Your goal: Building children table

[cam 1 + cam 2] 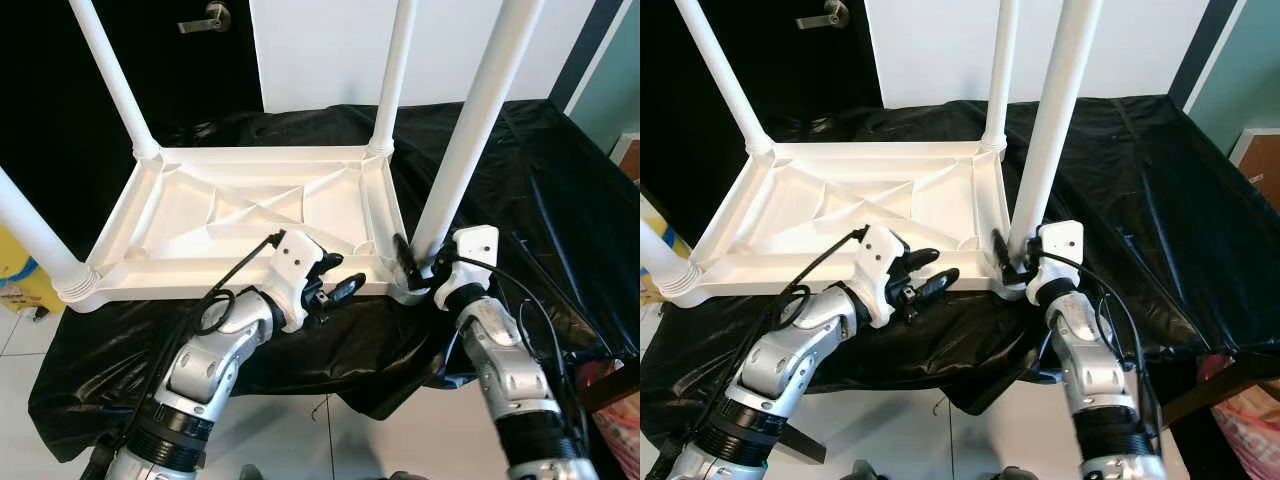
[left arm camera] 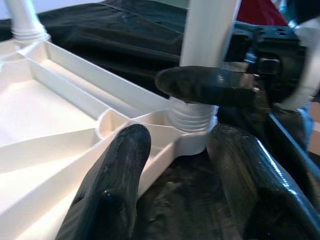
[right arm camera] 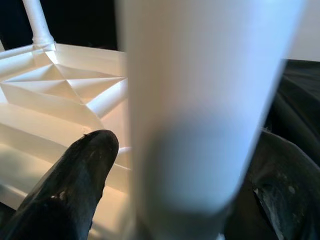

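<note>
A white children's tabletop (image 1: 250, 215) lies upside down on a black-draped table (image 1: 560, 200), and all its legs point up. My right gripper (image 1: 412, 262) is open around the near-right leg (image 1: 470, 130) just above its threaded socket. In the right wrist view its fingers (image 3: 75, 185) sit on either side of that leg (image 3: 200, 100). My left gripper (image 1: 345, 273) is open at the tabletop's front rim, a short way left of that leg. In the left wrist view one of its fingers (image 2: 110, 190) is over the ribbed underside and the other is over the cloth.
The far-left leg (image 1: 115, 80), far-right leg (image 1: 393, 70) and near-left leg (image 1: 35, 240) stand screwed in at their corners. A black door with a handle (image 1: 205, 17) is behind. A yellow object (image 1: 25, 280) sits on the floor at left, and a reddish bag (image 1: 620, 420) at lower right.
</note>
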Controlling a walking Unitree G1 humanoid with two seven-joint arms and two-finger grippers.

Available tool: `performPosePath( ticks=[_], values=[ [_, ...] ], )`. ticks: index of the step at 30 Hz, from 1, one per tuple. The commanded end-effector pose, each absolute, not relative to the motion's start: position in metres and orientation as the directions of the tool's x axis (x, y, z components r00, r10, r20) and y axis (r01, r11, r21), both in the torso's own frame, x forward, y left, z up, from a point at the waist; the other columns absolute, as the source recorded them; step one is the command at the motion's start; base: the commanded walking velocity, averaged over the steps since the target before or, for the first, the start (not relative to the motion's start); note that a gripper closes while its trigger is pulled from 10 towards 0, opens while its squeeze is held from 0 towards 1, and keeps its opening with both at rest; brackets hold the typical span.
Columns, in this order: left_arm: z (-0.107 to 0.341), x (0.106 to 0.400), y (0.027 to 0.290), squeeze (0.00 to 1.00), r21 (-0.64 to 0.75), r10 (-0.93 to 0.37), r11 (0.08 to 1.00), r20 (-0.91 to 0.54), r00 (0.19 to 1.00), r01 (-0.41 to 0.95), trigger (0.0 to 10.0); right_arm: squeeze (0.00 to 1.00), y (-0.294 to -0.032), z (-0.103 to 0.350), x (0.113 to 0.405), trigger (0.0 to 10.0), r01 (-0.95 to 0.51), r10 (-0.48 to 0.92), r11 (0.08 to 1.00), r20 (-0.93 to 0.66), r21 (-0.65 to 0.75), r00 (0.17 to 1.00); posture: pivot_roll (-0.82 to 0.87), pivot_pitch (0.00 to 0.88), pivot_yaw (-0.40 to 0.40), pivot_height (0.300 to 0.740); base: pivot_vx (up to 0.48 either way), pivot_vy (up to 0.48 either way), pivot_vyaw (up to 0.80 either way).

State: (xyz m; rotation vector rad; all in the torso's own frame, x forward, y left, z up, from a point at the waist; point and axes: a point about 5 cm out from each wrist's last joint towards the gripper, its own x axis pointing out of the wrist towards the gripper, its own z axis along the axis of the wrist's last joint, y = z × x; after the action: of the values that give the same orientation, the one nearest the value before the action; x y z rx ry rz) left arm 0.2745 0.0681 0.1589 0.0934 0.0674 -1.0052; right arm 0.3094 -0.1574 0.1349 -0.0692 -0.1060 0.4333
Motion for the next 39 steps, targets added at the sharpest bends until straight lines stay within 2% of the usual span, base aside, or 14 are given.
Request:
performPosePath(
  ticks=[1, 14, 16, 26, 27, 28, 29, 30, 31, 35, 36, 37, 38, 39],
  values=[
    [0.161, 0.272, 0.063, 0.0, 0.04, -0.884, 0.454, -0.108, 0.456, 0.89, 10.0, 0.0, -0.156, 0.133, 0.312, 10.0, -0.483, 0.49, 0.871, 0.068, -0.093, 0.869, -0.07, 0.017, 0.012, 0.74, 0.0, 0.0, 0.0],
    [0.171, 0.276, 0.055, 0.0, 0.075, -0.908, 0.404, -0.087, 0.41, 0.912, 10.0, 0.0, -0.164, 0.132, 0.331, 10.0, -0.677, 0.673, 0.723, -0.083, -0.135, 0.735, -0.06, 0.008, 0.015, 0.74, 0.0, 0.0, 0.0],
    [0.167, 0.273, 0.047, 0.0, 0.065, -0.924, 0.366, -0.093, 0.371, 0.928, 10.0, 0.0, -0.161, 0.133, 0.336, 0.0, -0.713, 0.707, 0.685, -0.098, -0.149, 0.7, -0.06, 0.0, 0.009, 0.74, 0.0, 0.0, 0.0],
    [0.16, 0.264, 0.044, 0.0, 0.053, -0.948, 0.287, -0.127, 0.292, 0.956, 10.0, 0.0, -0.166, 0.13, 0.34, 0.0, -0.719, 0.711, 0.68, -0.111, -0.142, 0.695, -0.06, 0.0, 0.0, 0.74, 0.0, 0.0, 0.0],
    [0.16, 0.263, 0.043, 0.0, 0.05, -0.951, 0.277, -0.129, 0.282, 0.959, 10.0, 0.0, -0.166, 0.128, 0.34, 4.2, -0.714, 0.706, 0.687, -0.113, -0.135, 0.699, -0.06, 0.0, -0.005, 0.74, 0.0, 0.0, 0.0],
    [0.159, 0.262, 0.043, 0.0, 0.04, -0.955, 0.266, -0.129, 0.269, 0.963, 10.0, 0.0, -0.167, 0.127, 0.339, 10.0, -0.707, 0.698, 0.694, -0.111, -0.137, 0.707, -0.06, 0.0, -0.004, 0.74, 0.0, 0.0, 0.0],
    [0.159, 0.262, 0.043, 0.0, 0.04, -0.955, 0.266, -0.129, 0.269, 0.963, 10.0, 0.0, -0.167, 0.127, 0.339, 10.0, -0.707, 0.698, 0.694, -0.111, -0.137, 0.707, -0.06, 0.0, -0.004, 0.74, 0.0, 0.0, 0.0],
    [0.159, 0.262, 0.043, 0.42, 0.018, -0.958, 0.255, -0.128, 0.255, 0.967, 10.0, 0.0, -0.167, 0.125, 0.338, 10.0, -0.695, 0.687, 0.707, -0.107, -0.128, 0.719, -0.06, 0.0, -0.004, 0.74, 0.0, 0.0, 0.0],
    [0.159, 0.261, 0.043, 1.0, 0.002, -0.961, 0.249, -0.126, 0.247, 0.968, 10.0, 0.0, -0.167, 0.124, 0.338, 10.0, -0.687, 0.68, 0.716, -0.103, -0.122, 0.726, -0.06, 0.0, -0.004, 0.74, 0.0, 0.0, 0.0],
    [0.159, 0.261, 0.044, 1.0, 0.015, -0.961, 0.244, -0.131, 0.243, 0.97, 10.0, 0.0, -0.165, 0.123, 0.339, 10.0, -0.633, 0.629, 0.766, -0.068, -0.118, 0.774, -0.07, 0.004, -0.003, 0.74, 0.0, 0.0, 0.0],
    [0.158, 0.261, 0.045, 0.79, 0.024, -0.959, 0.249, -0.137, 0.25, 0.968, 10.0, 0.0, -0.164, 0.122, 0.339, 10.0, -0.609, 0.607, 0.786, -0.059, -0.108, 0.793, -0.07, 0.011, -0.002, 0.74, 0.0, 0.0, 0.0],
    [0.158, 0.261, 0.045, 0.79, 0.024, -0.959, 0.249, -0.137, 0.25, 0.968, 10.0, 0.0, -0.164, 0.122, 0.339, 10.0, -0.609, 0.607, 0.786, -0.059, -0.108, 0.793, -0.07, 0.011, -0.002, 0.74, 0.0, 0.0, 0.0],
    [0.158, 0.26, 0.045, 0.0, 0.023, -0.959, 0.245, -0.138, 0.246, 0.969, 10.0, 0.0, -0.163, 0.121, 0.339, 10.0, -0.577, 0.576, 0.81, -0.047, -0.104, 0.816, -0.07, 0.017, -0.003, 0.74, 0.0, 0.0, 0.0],
    [0.158, 0.26, 0.046, 0.0, 0.021, -0.96, 0.244, -0.136, 0.244, 0.97, 10.0, 0.0, -0.163, 0.121, 0.339, 10.0, -0.545, 0.544, 0.833, -0.037, -0.097, 0.838, -0.07, 0.017, -0.003, 0.74, 0.0, 0.0, 0.0]
  ],
)
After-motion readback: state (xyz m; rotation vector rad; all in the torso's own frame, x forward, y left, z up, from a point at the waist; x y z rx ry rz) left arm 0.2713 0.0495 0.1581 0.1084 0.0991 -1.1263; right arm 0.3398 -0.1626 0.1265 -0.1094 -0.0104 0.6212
